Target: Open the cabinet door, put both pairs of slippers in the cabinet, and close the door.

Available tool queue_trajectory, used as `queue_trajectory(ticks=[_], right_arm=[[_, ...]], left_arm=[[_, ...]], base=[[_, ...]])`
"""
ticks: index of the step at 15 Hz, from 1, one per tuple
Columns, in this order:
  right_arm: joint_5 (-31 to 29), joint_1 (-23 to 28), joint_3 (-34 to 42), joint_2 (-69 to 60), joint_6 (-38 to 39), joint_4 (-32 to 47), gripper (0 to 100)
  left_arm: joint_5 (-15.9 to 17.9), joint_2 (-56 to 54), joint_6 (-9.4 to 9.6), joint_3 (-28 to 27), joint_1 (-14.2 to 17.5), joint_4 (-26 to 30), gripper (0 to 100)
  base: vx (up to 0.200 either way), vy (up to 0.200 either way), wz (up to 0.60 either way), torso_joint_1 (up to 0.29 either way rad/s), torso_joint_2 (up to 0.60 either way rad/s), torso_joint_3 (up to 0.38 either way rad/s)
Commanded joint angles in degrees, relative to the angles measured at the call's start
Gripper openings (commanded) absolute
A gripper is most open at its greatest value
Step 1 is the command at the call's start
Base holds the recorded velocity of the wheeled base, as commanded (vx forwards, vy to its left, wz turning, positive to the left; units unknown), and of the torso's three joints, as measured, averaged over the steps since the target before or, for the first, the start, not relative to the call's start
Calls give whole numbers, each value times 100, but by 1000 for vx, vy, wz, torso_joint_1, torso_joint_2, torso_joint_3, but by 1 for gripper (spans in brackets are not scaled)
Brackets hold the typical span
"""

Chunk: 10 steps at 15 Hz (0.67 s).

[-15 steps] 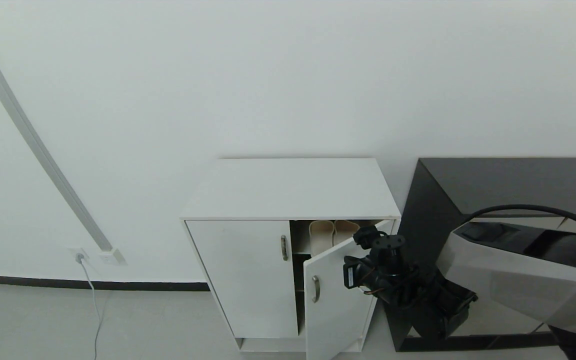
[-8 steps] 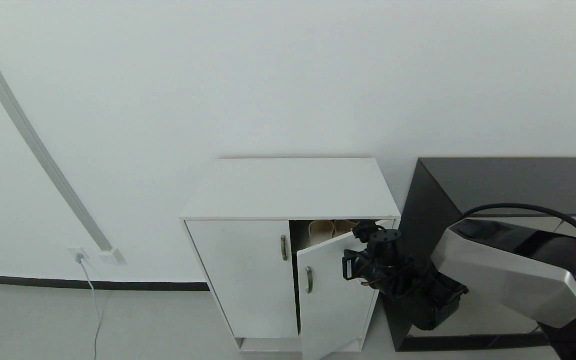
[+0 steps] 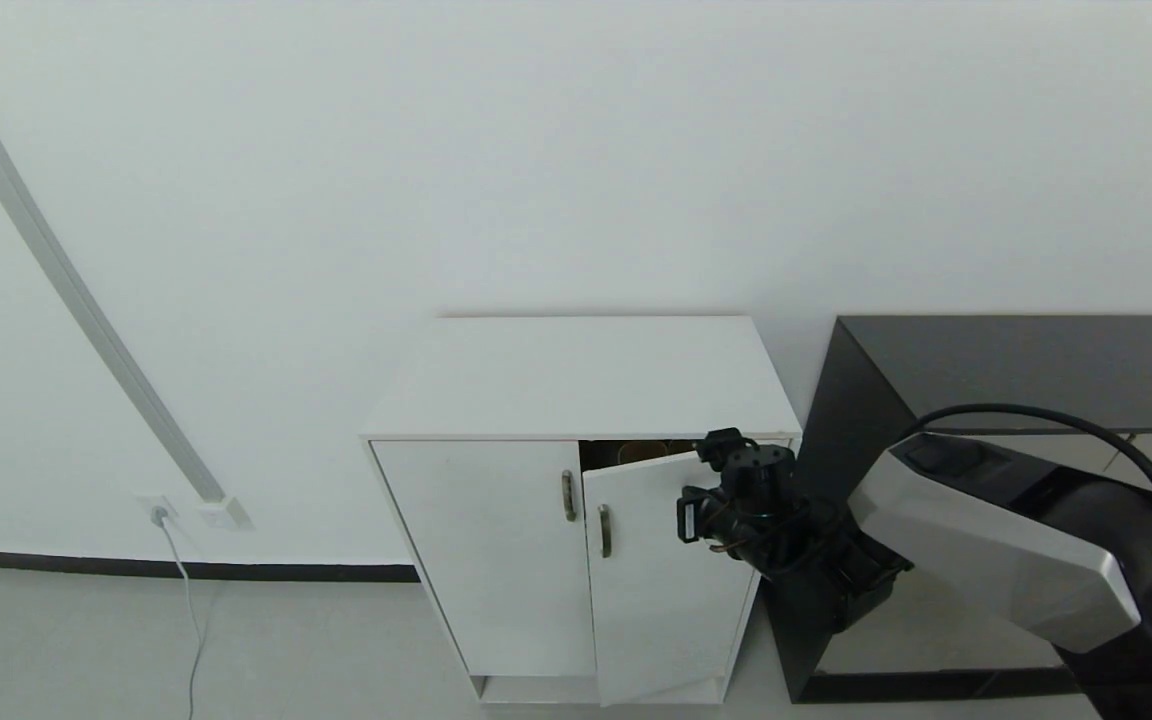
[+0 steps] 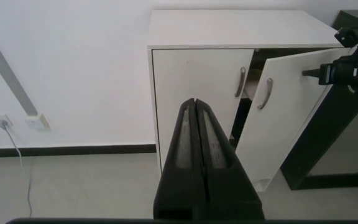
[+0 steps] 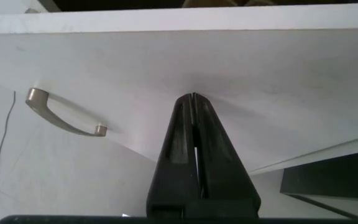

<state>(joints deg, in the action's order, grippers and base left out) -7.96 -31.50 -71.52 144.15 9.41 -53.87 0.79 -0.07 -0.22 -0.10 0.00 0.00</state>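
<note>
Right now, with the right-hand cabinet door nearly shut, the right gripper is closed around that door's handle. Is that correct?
Not quite. The right gripper is shut, but not around the handle. Its tip appears to press on the flat face of the door, apart from the handle. The right wrist view shows this. The rest holds: the door is nearly shut.
</note>
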Motion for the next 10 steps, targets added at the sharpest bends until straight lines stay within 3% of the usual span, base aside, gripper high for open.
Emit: queue_trajectory(ticks=[1, 10], right_arm=[[5, 21, -125, 139, -1, 8, 0], [-48, 197, -960, 482, -1, 553, 0]], left_arm=[[0, 7, -4, 1, 0, 0, 0], [-9, 7, -4, 1, 0, 0, 0]], base=[[0, 0, 0, 0, 0, 0], [0, 0, 0, 0, 0, 0]])
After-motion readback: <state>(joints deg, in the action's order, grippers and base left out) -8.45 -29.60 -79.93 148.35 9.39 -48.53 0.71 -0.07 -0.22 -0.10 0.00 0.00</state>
